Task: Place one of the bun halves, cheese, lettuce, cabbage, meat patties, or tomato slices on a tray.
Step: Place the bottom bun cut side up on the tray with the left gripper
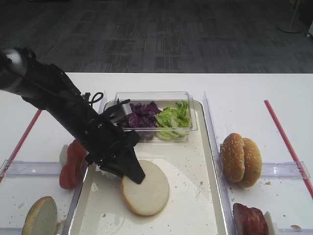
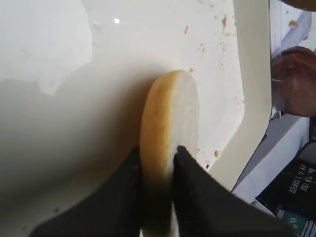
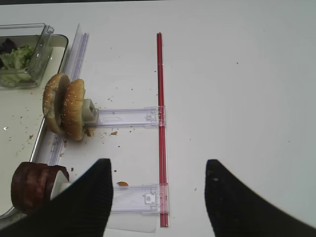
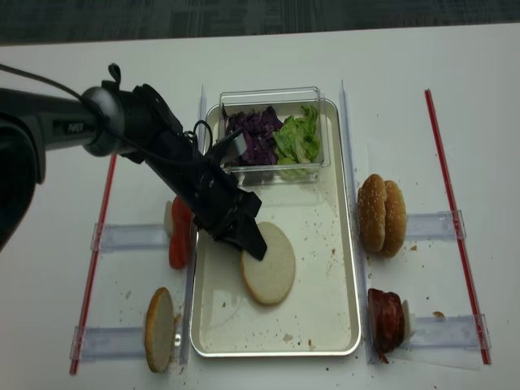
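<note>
My left gripper (image 1: 136, 175) (image 2: 158, 150) is shut on the far edge of a plain bun half (image 1: 149, 191) (image 2: 170, 113) (image 4: 270, 264). The bun half is held tilted, cut face up, over the floor of the tray (image 1: 195, 205) (image 4: 317, 268). Lettuce (image 1: 172, 120) and cabbage (image 1: 141, 116) fill a clear box at the tray's far end. Tomato slices (image 1: 72, 164) stand left of the tray, and meat patties (image 1: 249, 219) (image 3: 29, 185) stand to its right. Another bun half (image 1: 40, 215) sits at the front left. Cheese is out of view. My right gripper (image 3: 158, 177) hangs open over the table, holding nothing.
Two sesame buns (image 1: 240, 159) (image 3: 64, 106) stand on edge right of the tray. Clear plastic rails (image 1: 283, 170) and red strips (image 1: 286, 142) (image 3: 160, 123) lie on the white table. Crumbs speckle the tray floor.
</note>
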